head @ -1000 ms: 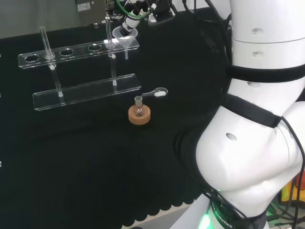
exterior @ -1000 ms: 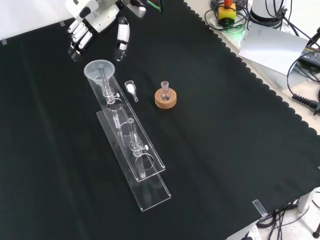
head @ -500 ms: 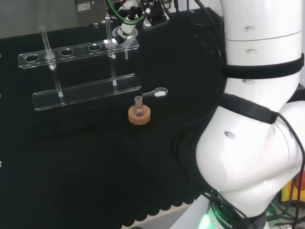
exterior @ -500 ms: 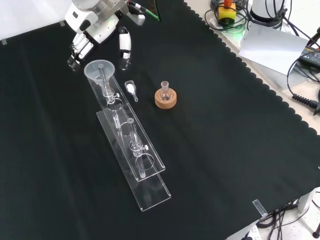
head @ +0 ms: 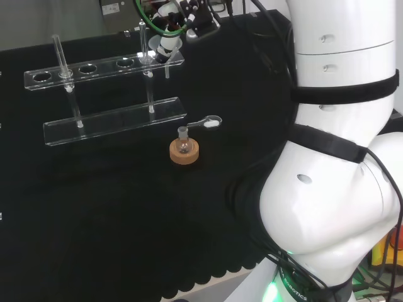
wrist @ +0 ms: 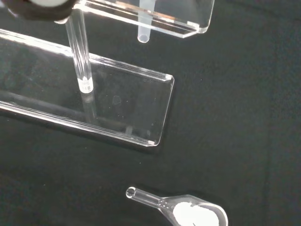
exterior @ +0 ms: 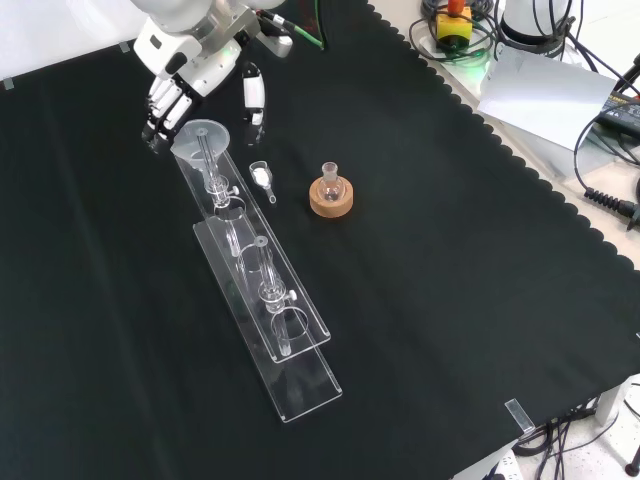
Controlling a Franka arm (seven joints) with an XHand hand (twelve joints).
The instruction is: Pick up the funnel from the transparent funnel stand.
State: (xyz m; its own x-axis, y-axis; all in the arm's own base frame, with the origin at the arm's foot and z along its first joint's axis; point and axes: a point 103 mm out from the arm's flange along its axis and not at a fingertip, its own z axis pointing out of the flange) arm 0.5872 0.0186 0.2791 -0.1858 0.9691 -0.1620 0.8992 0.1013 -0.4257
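No writing that can be read is seen on any of the glass things or on the stand.

The funnel (exterior: 203, 140) is seen sitting in the end hole of the clear funnel stand (exterior: 262, 290), at the stand's end nearest the far edge of the bench in the front view. Its wide mouth is turned up and its thin stem (wrist: 143, 21) is pointed straight down through the top shelf, so its long line runs up and down. The stem's tip is hung above the stand's bottom plate (wrist: 117, 103) and is not touching it.

The hand (exterior: 190, 70) is placed right at the funnel. In the front view its fingers (exterior: 160, 105) are held a little bent on one side of the funnel's rim, and the thumb (exterior: 254, 98) is held out on the other side. They are spread apart, and nothing is held by them. Whether the fingers touch the rim cannot be told.

Near the stand's funnel end a small glass scoop (exterior: 262, 180) with white powder is laid on the cloth. Just past it, a little round flask (exterior: 331, 183) is set upright on a cork ring (exterior: 331, 199).
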